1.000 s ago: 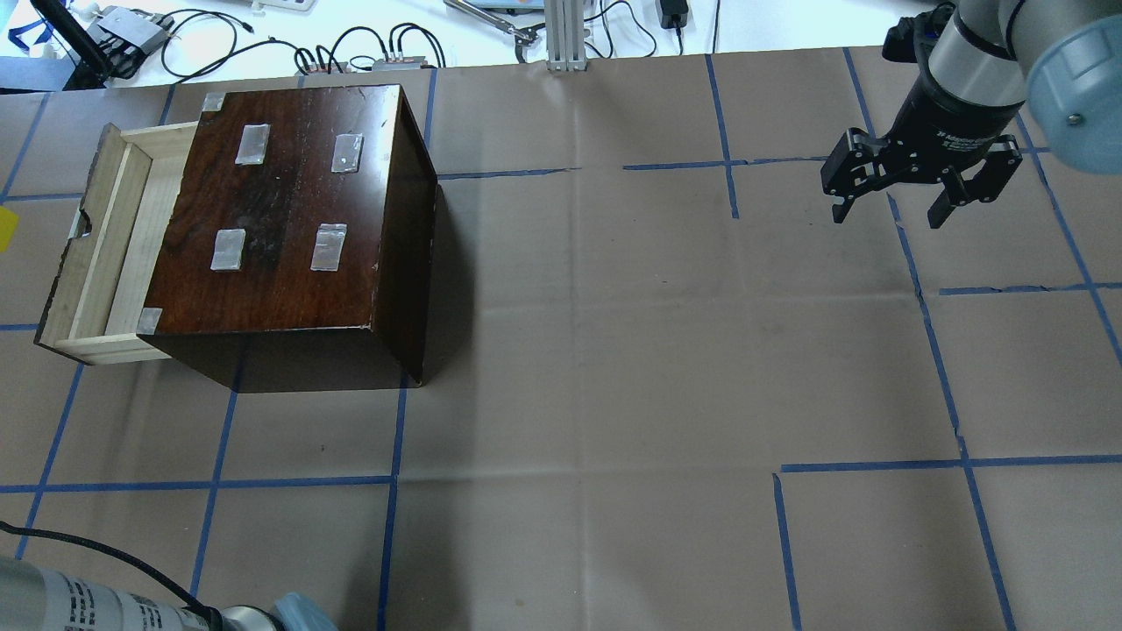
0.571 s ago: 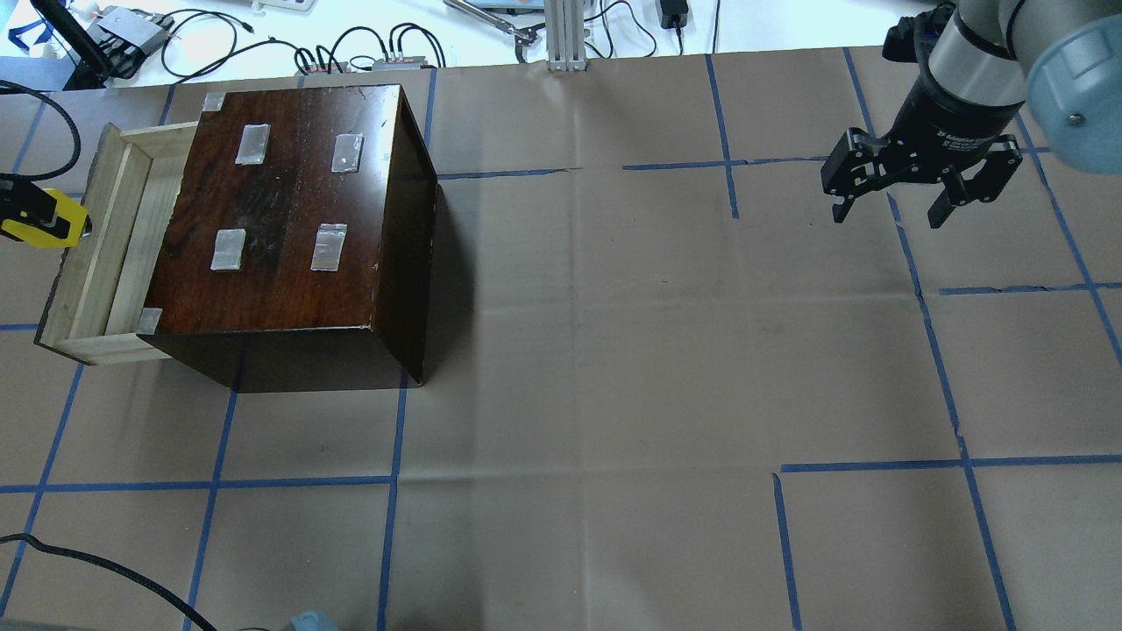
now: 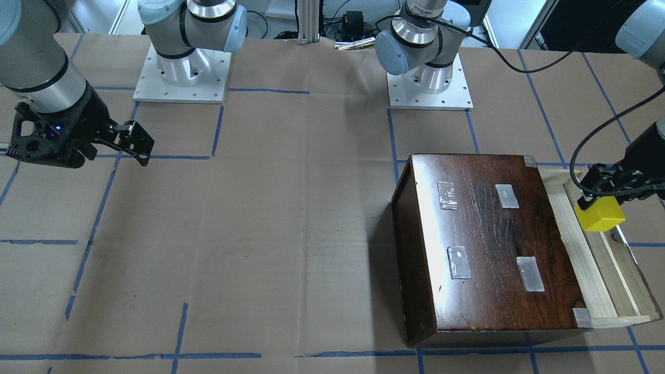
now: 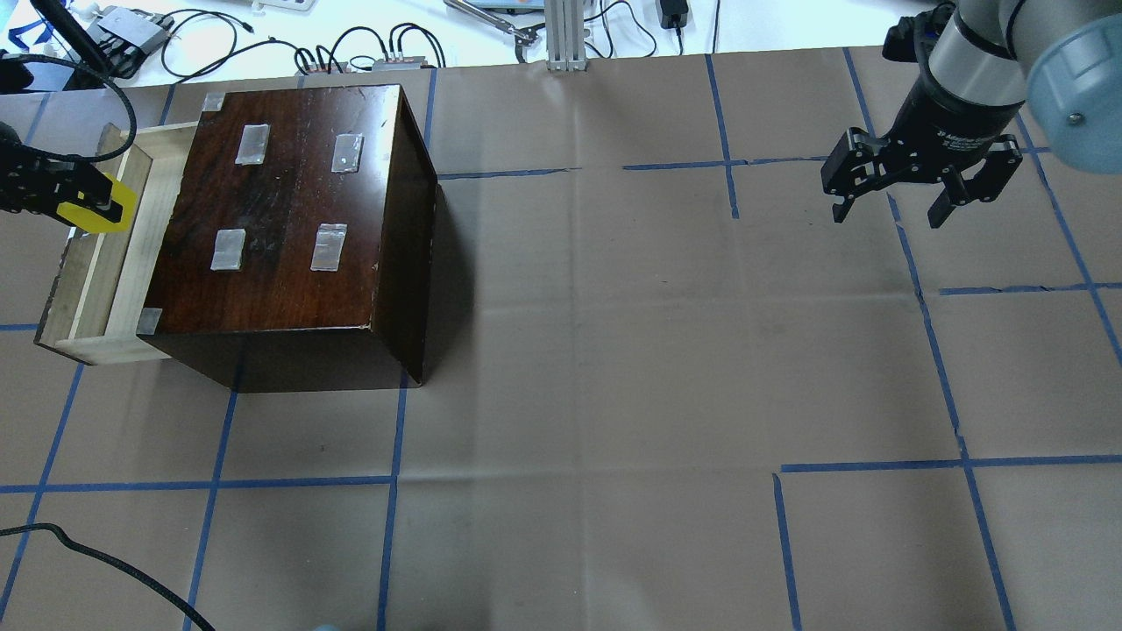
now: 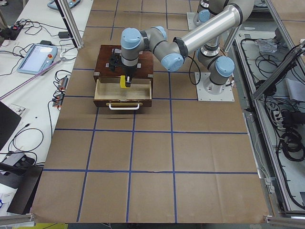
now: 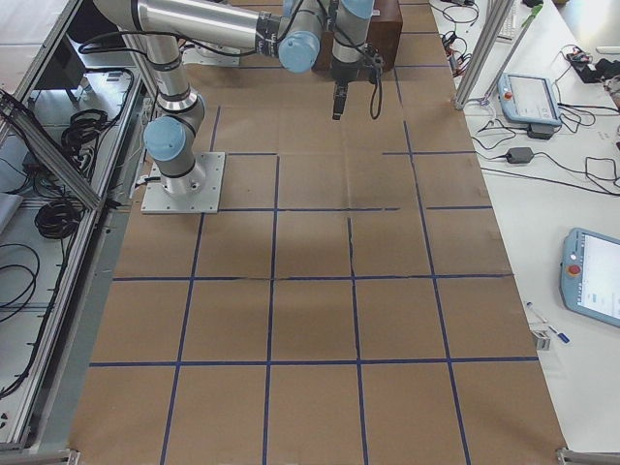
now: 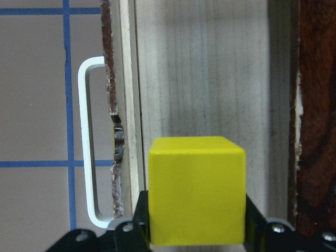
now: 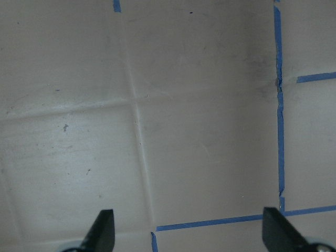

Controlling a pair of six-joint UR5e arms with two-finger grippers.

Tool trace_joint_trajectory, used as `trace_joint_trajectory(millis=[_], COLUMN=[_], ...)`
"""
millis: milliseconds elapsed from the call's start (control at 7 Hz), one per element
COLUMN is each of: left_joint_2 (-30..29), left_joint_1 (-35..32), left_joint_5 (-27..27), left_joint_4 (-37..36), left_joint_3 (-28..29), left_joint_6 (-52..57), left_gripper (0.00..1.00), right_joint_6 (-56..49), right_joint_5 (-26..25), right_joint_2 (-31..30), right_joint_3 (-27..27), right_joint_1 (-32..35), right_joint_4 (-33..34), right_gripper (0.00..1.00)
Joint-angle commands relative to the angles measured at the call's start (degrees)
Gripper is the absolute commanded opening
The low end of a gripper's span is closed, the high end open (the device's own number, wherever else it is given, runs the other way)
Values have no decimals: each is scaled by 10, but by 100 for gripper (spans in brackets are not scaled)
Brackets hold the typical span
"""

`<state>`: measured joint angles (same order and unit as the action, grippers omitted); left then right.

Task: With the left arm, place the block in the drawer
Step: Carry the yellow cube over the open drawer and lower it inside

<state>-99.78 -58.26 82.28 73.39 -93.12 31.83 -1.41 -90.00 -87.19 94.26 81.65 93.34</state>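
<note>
My left gripper (image 4: 88,208) is shut on the yellow block (image 4: 103,209) and holds it above the open pale-wood drawer (image 4: 83,289) of the dark brown cabinet (image 4: 289,228). The front-facing view shows the block (image 3: 600,216) over the drawer (image 3: 605,270), held by the gripper (image 3: 597,205). In the left wrist view the block (image 7: 197,191) hangs over the drawer floor (image 7: 205,79), with the metal pull (image 7: 86,142) at left. My right gripper (image 4: 925,197) is open and empty over bare table at the far right; the right wrist view shows its fingertips (image 8: 105,228) apart.
The cabinet stands at the table's back left, its top bearing several tape patches (image 4: 329,247). Cables and devices (image 4: 368,53) lie beyond the table's far edge. Blue tape lines (image 4: 390,482) grid the brown paper.
My left gripper with the yellow block has come in from the left edge and moved right, from outside the drawer front to over the open drawer. The right arm has not moved.
</note>
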Motion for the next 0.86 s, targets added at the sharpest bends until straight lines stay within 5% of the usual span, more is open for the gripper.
trace_joint_trajectory(millis=[0,429,571,714], left_joint_2=[-23,-40,-47,-48], left_joint_1=[-4,-7,-9,-10], left_joint_5=[-1,-2,-2,-4], left_joint_4=[-1,-1,-4,-22], left_joint_3=[0,0,1,0], left_joint_6=[-8,-11,-9,-12], left_gripper=[30,31,44,98], right_joint_6=[0,0,0,0], right_joint_5=[0,0,0,0], right_joint_2=[0,0,0,0], right_joint_3=[0,0,0,0], right_joint_1=[0,0,0,0], right_joint_4=[0,0,0,0], right_gripper=[100,100,100,100])
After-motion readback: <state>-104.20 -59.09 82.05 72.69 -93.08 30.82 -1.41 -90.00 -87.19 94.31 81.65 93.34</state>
